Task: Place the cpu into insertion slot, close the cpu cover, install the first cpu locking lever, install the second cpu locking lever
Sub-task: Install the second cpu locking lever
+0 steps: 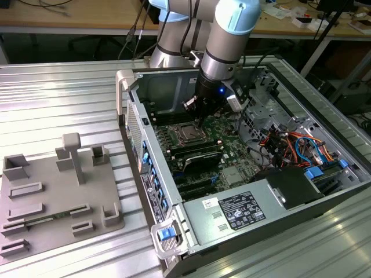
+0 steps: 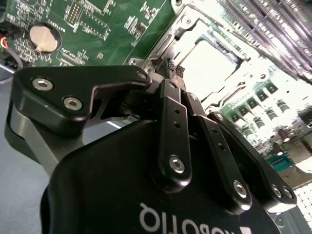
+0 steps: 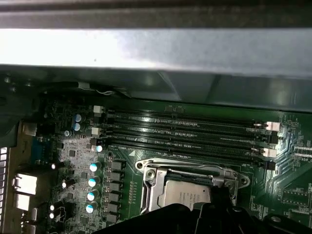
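The cpu [image 3: 187, 197] lies flat in the insertion slot [image 1: 185, 132], its grey top showing through the window of the cpu cover [image 3: 151, 187]. The cover's silver frame lies down over the chip. In the second wrist view the cpu [image 2: 214, 63] glares bright inside the cover [image 2: 195, 29]. My gripper [image 2: 173, 67] is shut, its fingertips pressed together at the socket's edge on the exterior view's right side. They hold nothing, but I cannot tell whether they touch anything. In the exterior view the gripper [image 1: 198, 119] hangs just above the socket. A thin metal lever [image 3: 195, 169] runs along the socket's side by the memory slots.
Long black memory slots [image 3: 185, 131] flank the socket. The open computer case has a tall wall [image 1: 145, 145] at the exterior view's left, a power supply [image 1: 237, 211] in front, and cables [image 1: 290, 145] at the right. A grey fixture plate [image 1: 52, 197] lies outside the case. A coin battery [image 2: 43, 38] sits on the board.
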Motion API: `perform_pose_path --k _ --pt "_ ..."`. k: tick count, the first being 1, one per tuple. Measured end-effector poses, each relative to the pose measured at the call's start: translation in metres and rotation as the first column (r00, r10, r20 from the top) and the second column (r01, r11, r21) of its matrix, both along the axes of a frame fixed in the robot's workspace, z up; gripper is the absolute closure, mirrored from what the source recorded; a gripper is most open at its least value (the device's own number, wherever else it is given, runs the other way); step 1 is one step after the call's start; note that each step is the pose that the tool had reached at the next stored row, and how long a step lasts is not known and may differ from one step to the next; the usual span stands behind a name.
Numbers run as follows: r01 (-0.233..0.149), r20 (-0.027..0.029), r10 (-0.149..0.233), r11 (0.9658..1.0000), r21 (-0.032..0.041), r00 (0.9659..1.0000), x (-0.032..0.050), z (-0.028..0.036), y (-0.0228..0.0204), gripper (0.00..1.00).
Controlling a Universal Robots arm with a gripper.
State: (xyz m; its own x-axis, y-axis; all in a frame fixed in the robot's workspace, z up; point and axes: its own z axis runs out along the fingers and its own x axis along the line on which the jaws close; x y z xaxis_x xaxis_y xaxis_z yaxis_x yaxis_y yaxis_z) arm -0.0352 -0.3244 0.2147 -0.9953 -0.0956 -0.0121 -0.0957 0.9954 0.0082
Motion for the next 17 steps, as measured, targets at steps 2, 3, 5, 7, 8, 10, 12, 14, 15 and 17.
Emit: perform_pose_path --k 2,3,5,7,8,10,12,14,15,17 --pt "0.000 0.0000 0.000 0.9999 -0.0112 1.0000 0.0004 0.0046 -0.0008 0.89" --pt "0.000 0.0000 0.000 0.9999 -0.0131 1.0000 0.0005 0.0057 -0.0009 0.89" --pt "0.000 0.0000 0.000 0.9999 -0.0161 1.0000 0.0007 0.0078 -0.0019 0.89" --pt "0.000 0.0000 0.000 0.9998 -0.0176 1.0000 0.0007 0.0083 -0.0039 0.89" --pt "0.000 -0.0001 0.000 0.9998 -0.0184 1.0000 0.0009 0.0084 -0.0059 0.89" --pt "0.000 -0.0004 0.000 0.9998 -0.0193 1.0000 0.0016 0.0085 -0.0087 0.89" --pt "0.000 -0.0012 0.000 0.9998 -0.0205 1.0000 0.0034 0.0084 -0.0117 0.89" --pt "0.000 -0.0019 0.000 0.9998 -0.0216 1.0000 0.0053 0.0085 -0.0137 0.89" --pt "0.000 -0.0023 0.000 0.9998 -0.0221 1.0000 0.0065 0.0085 -0.0147 0.89" --pt "0.000 -0.0036 0.000 0.9997 -0.0252 1.0000 0.0109 0.0084 -0.0174 0.89"
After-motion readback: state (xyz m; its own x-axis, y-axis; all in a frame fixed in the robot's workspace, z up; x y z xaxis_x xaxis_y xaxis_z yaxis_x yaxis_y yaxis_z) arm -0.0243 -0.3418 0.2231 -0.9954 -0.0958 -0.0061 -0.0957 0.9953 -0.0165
